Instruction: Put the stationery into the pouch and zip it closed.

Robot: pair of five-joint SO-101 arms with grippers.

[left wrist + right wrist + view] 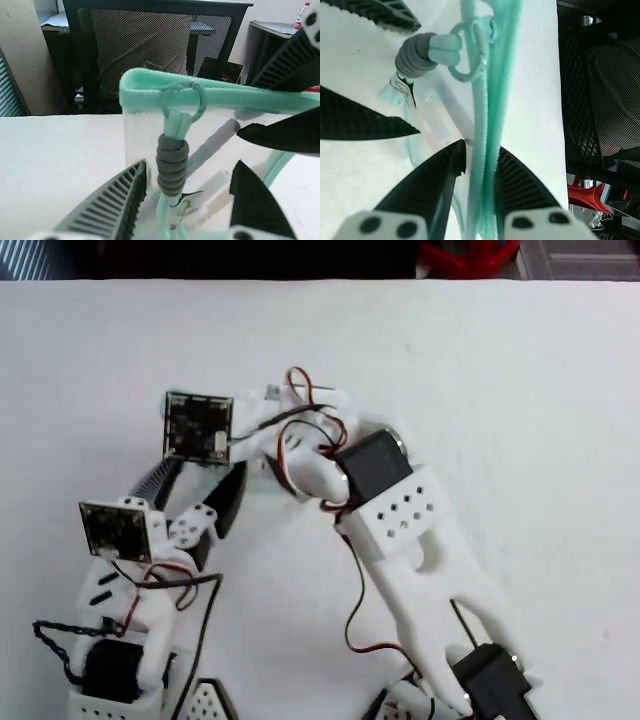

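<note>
The pouch (150,130) has clear walls and a mint zipper band (235,95) and stands on its edge on the white table. Through the wall I see a grey pen (212,145) and a white item (216,186) inside. The zipper pull (172,160), a mint cord wrapped in grey, hangs from a ring at the band's end. My left gripper (190,167) is open, one finger on each side of the pull. My right gripper (481,147) is shut on the pouch's zipper band (487,100), close to the pull (420,52). In the high view the left gripper (215,505) sits beside the right arm (400,510).
The two arms crowd together at the table's middle left, with loose red and black wires (320,430) across them. The white table (520,390) spreads wide to the right and back. A black mesh chair (150,45) stands beyond the far edge.
</note>
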